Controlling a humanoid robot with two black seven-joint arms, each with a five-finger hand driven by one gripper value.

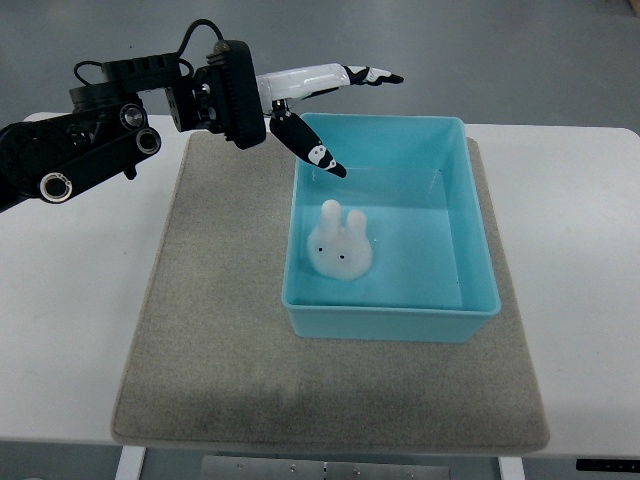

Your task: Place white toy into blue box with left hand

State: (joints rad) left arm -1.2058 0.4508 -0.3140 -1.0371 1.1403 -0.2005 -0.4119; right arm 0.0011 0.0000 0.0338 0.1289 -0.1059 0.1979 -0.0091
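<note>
A white rabbit-shaped toy (339, 244) lies on the floor of the blue box (478, 300), toward its left side. My left hand (330, 105) hovers above the box's far left corner, its arm reaching in from the left edge. Its fingers (318, 154) are spread straight and hold nothing. The hand stands clear of the toy, above and behind it. My right hand does not show.
The blue box rests on a grey felt mat (220, 340) that covers the middle of the white table (70, 330). The table's front edge runs along the bottom of the picture.
</note>
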